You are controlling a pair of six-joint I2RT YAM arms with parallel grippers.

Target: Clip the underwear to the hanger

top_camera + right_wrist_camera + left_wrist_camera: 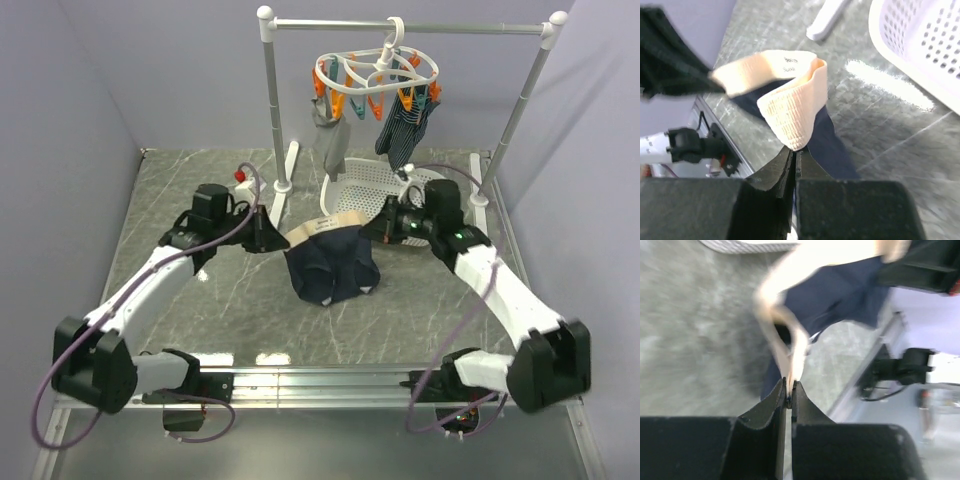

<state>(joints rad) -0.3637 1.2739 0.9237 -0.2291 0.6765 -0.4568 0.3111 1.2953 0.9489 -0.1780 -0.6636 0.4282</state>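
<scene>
I see left arm, right arm: white link shells, black joint housings. Purple cable trails from each. Green light on right wrist. Left gripper, right gripper: matte black wedges.

The right end effector sits at the bottom of the frame, its dark jaws pressed together on the beige waistband of the underwear – the band doubles over into a loop just above the fingertips, small print (too small to read) on its far side. Navy fabric hangs beneath it. At upper left a blurred left end effector meets the band's other end. A white perforated basket rests on the grey marbled surface at upper right
</scene>
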